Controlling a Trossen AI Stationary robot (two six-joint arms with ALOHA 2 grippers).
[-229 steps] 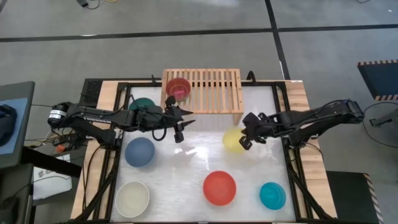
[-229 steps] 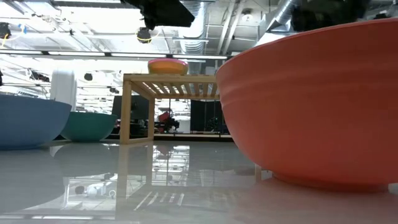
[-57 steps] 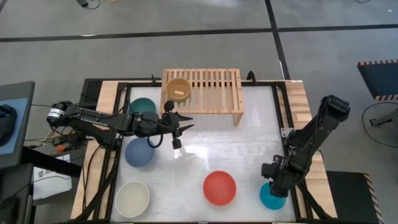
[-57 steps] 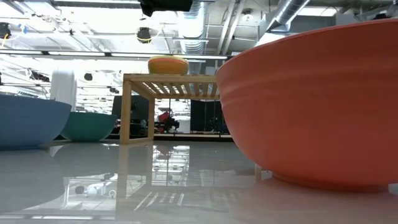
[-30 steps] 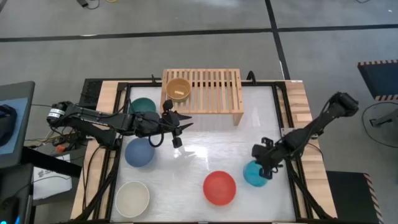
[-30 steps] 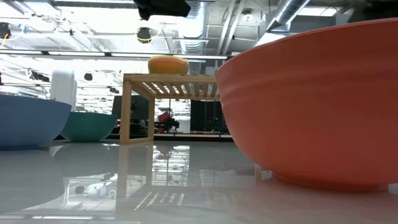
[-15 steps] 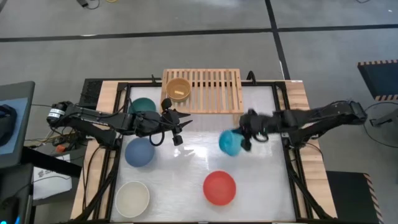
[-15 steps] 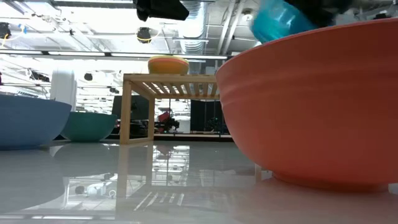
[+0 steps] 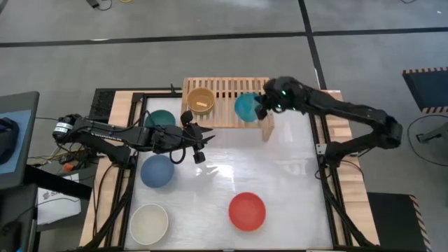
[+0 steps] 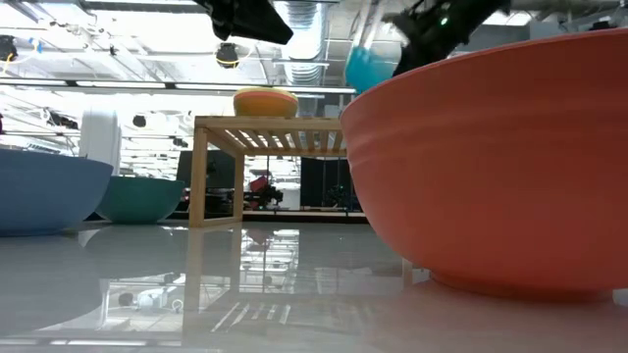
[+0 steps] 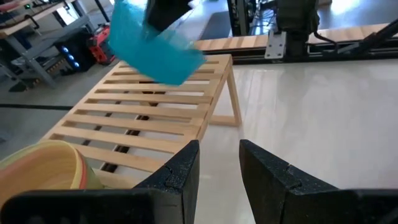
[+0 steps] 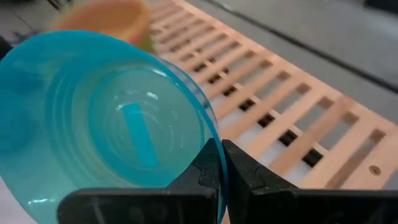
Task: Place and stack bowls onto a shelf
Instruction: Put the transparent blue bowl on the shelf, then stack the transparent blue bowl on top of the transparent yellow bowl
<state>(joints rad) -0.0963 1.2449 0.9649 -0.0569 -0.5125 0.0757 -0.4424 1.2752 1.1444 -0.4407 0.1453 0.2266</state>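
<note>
- Teal bowl [image 12: 112,124]: translucent plastic, glossy, faintly ribbed inside.
- Shelf [image 9: 231,91]: pale bare wood, matt, slatted top.
- Table [image 9: 280,189]: white top, smooth, highly reflective.
- Red bowl [image 10: 491,167]: plastic, smooth with a soft sheen.
- Left gripper [image 11: 217,163]: fingers of dark matt plastic.

Bowl [image 9: 246,107] above shelf [image 9: 231,87] right part; stacked bowls [image 9: 201,100] on left end.

Bright overhead light, glossy table [image 10: 294,284] glare, perhaps motion-blurred.
</note>
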